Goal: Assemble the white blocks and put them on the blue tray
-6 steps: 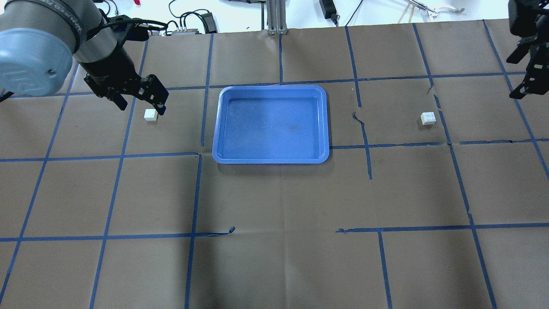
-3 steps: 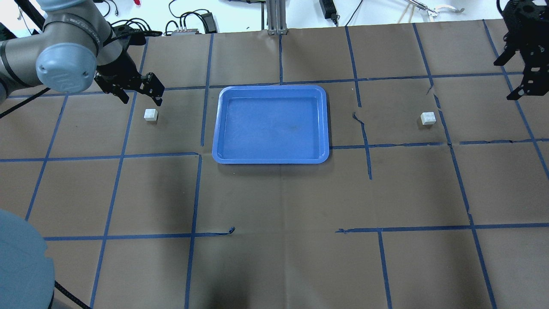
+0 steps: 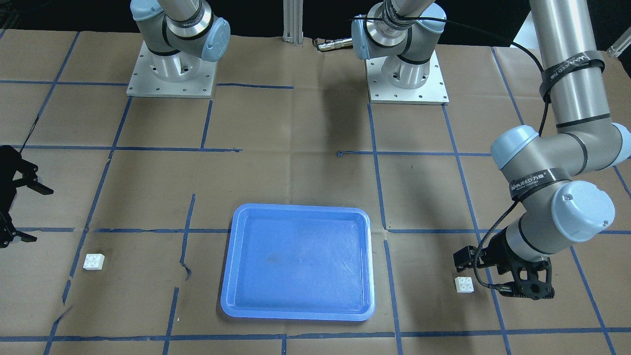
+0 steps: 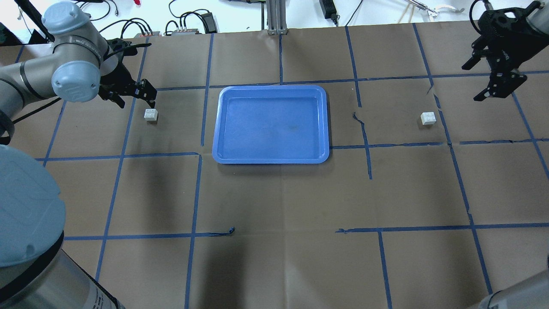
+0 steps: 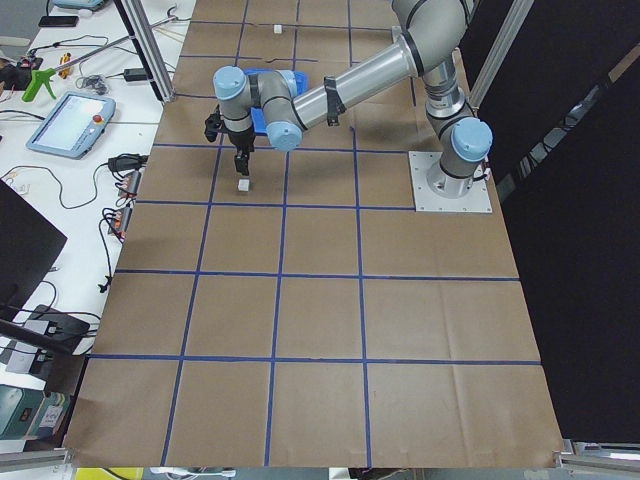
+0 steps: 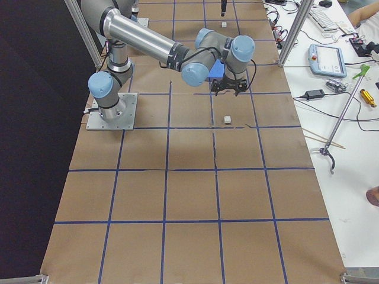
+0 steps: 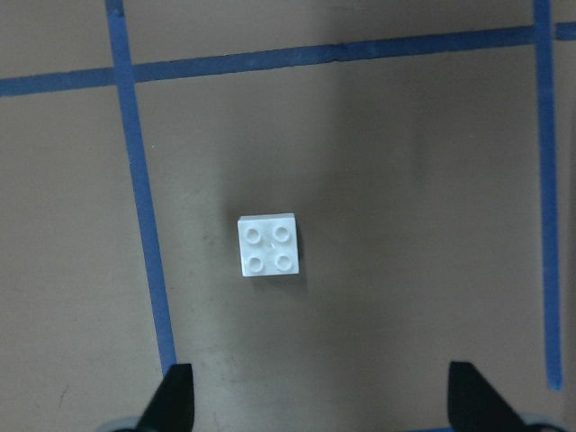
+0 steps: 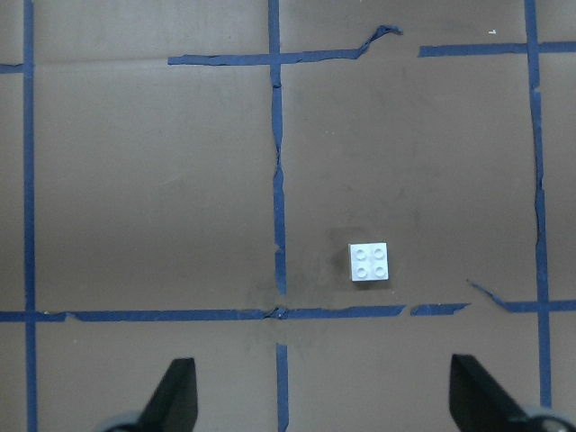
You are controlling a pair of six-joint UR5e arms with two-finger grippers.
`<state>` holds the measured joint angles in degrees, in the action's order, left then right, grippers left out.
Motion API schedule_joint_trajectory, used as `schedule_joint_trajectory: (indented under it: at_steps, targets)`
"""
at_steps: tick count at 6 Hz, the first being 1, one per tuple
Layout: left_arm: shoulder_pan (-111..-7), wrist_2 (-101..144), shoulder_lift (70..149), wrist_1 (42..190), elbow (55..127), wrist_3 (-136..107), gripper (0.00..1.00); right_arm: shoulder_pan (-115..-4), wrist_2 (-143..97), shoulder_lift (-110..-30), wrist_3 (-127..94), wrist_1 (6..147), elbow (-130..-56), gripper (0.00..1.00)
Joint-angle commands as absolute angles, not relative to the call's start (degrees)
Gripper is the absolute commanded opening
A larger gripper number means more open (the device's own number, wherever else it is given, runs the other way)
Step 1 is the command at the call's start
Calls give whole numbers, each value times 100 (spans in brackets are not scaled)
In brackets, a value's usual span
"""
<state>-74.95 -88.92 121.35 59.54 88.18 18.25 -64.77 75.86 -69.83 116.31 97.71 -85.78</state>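
One white block (image 4: 150, 115) lies studs up on the brown paper left of the blue tray (image 4: 218, 128). It also shows in the front view (image 3: 464, 284) and the left wrist view (image 7: 268, 246). My left gripper (image 4: 136, 102) hangs open and empty above the table, close beside this block; its fingertips (image 7: 175, 396) frame it from below. The other white block (image 4: 428, 118) lies right of the tray and shows in the right wrist view (image 8: 370, 262). My right gripper (image 4: 474, 82) is open and empty, high and to the block's far right. The tray (image 3: 227, 276) is empty.
Blue tape lines cross the brown paper, torn in places near the right block (image 3: 93, 261). Cables and tools lie past the table's far edge (image 4: 188, 21). The arm bases (image 3: 170, 74) stand at the robot's side.
The left arm has lowered its gripper toward the left block. The right gripper has moved left, further into view. Blocks and tray have not moved.
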Motion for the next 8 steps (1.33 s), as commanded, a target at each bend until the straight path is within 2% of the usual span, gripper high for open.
schedule_joint_trajectory:
  at_steps: [1,3,5,6,7,8]
  targets:
    - [-7471,-8868,12566,5425,8815,1819,98,-6478,7357,-6104,11715,10532,-8666,100]
    - [-7497,-8859,12647,5405,8833,1828,97,-6478,6857,-5556,11716,11082,-8675,100]
    - [-7497,-8816,12682,5405,8842,1837,58,-6469,6847,-5475,11891,11362,-9033,100]
    - [-7497,-8815,12657,5405,8850,1880,32,-6451,6873,-5484,11900,11503,-9122,100]
    - [-7497,-8815,12595,5414,8903,1890,19,-6216,6873,-5502,11900,11453,-9149,100]
    - [-7514,-8824,12464,5458,8921,1968,13,-6118,6864,-5502,11900,11417,-9184,100]
